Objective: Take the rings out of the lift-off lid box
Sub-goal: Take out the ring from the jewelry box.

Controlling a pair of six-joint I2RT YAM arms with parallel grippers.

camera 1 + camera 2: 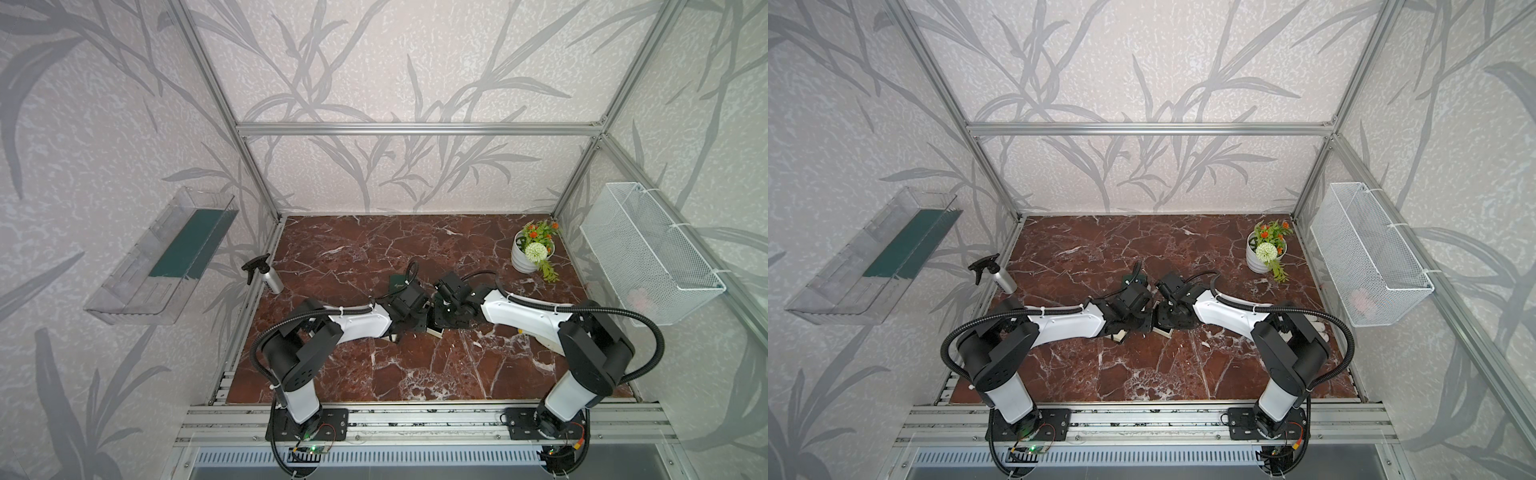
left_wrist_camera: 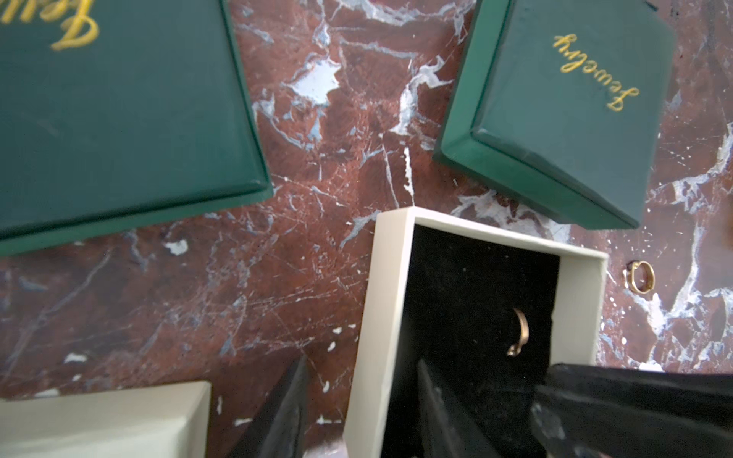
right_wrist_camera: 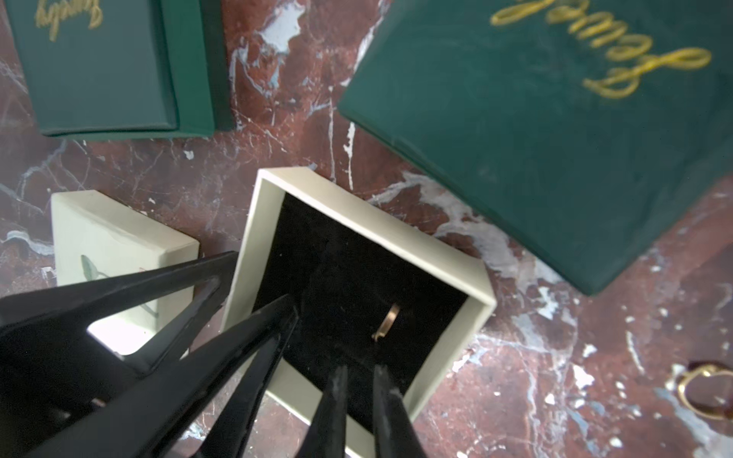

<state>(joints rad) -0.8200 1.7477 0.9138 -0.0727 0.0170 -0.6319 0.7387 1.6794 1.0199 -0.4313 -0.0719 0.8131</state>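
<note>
The lift-off lid box (image 2: 390, 301) (image 3: 373, 222) stands open, cream with a black lining. One of the rings (image 2: 519, 331) (image 3: 388, 320) stands upright in the lining. A second ring (image 2: 640, 277) (image 3: 702, 390) lies on the marble beside the box. My left gripper (image 2: 361, 361) is shut on the box's side wall, one finger outside and one inside. Above the box's near edge, my right gripper (image 3: 359, 368) has its fingertips a narrow gap apart, empty, just short of the ring inside. In both top views the wrists hide the jaws; only a box corner (image 1: 436, 332) (image 1: 1163, 331) shows.
The cream lid (image 3: 119, 246) (image 2: 99, 420) lies next to the box. Two closed green boxes (image 2: 119, 119) (image 2: 555, 119) with gold lettering sit just beyond. A spray bottle (image 1: 266, 274) stands at the left edge, a flower pot (image 1: 530, 253) at the back right.
</note>
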